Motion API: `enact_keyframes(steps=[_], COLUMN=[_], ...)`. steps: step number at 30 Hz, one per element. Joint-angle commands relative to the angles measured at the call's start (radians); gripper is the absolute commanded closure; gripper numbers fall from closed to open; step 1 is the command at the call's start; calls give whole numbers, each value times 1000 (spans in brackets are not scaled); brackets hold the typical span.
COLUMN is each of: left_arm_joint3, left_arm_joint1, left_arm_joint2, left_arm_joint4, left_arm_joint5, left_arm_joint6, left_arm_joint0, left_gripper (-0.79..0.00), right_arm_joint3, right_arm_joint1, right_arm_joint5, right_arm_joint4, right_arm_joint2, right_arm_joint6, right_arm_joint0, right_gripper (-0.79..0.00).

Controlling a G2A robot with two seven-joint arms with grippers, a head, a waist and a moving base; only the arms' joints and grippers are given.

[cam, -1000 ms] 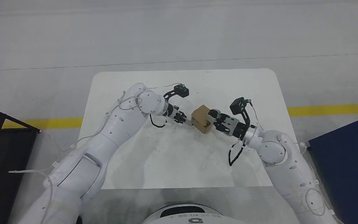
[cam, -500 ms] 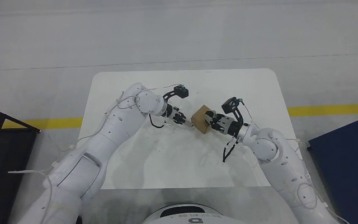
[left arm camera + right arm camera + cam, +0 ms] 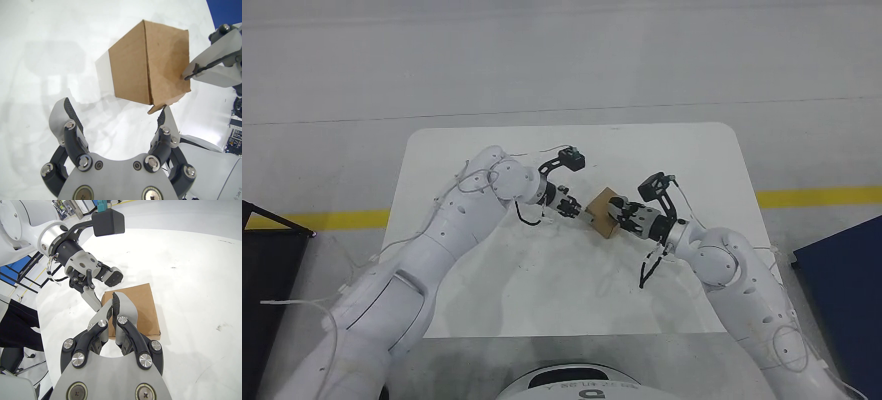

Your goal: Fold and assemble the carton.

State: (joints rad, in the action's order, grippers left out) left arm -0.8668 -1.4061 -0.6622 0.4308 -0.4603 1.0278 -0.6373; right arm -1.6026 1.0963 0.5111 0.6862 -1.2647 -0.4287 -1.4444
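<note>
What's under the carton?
The table; a flap pokes out beneath one corner, by the open left gripper. The underside of the carton is hidden.

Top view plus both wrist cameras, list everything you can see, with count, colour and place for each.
carton: one, brown, mid-table between the two grippers, a flap loose at one corner
table: one, white, under the carton
floor: grey, around the table
stripe: one, yellow, across the floor on both sides of the table
panel: one, dark blue, on the floor at the right edge
frame: one, black, on the floor at the left edge
left gripper: one, open, right by the loose flap
right gripper: one, shut, its tips at the carton's top
</note>
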Motion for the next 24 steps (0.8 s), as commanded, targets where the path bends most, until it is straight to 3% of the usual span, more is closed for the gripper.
enact_keyframes(steps=[1,18,21,24], left_arm_joint3=[5,32,46,58], left_arm_joint1=[0,-25,-32,-38], left_arm_joint2=[1,39,46,51], left_arm_joint4=[19,65,66,65], left_arm_joint5=[-6,-87,-91,-96], left_arm_joint6=[-20,-104,-107,-111], left_arm_joint0=[5,23,29,38], left_gripper=[-785,-785,-785,-785], right_arm_joint3=[-3,3,-9,-34], right_arm_joint1=[-1,-2,-4,-8], right_arm_joint5=[-1,-5,-14,-51], right_arm_joint4=[-2,-13,3,74], right_arm_joint2=[-4,5,-17,-48], right_arm_joint6=[3,9,47,118], right_arm_joint0=[-3,6,-1,-22], right_gripper=[-46,-65,-123,-314])
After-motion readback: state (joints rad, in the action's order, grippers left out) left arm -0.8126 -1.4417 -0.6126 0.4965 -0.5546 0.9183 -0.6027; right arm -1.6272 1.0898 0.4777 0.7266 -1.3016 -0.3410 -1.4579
